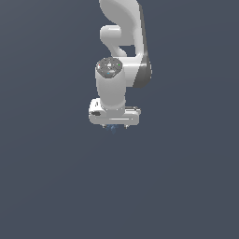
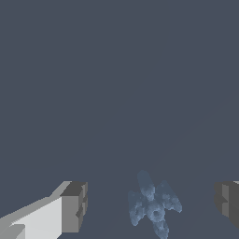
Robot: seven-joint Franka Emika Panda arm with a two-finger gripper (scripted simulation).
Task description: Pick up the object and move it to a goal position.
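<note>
While the tool [image 2: 149,205] hangs released — fingers [image 2: 73,207] spread wide — the blue object [image 2: 153,205] sits between them, untouched.

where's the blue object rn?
In the wrist view the object sits between the open fingers, touching neither. In the exterior view it peeks out just under the gripper.

Object [image 1: 112,127] mostly hidden beneath the gripper [image 1: 115,126] body in the exterior view; arm's upper links cut off by the frame edge.
</note>
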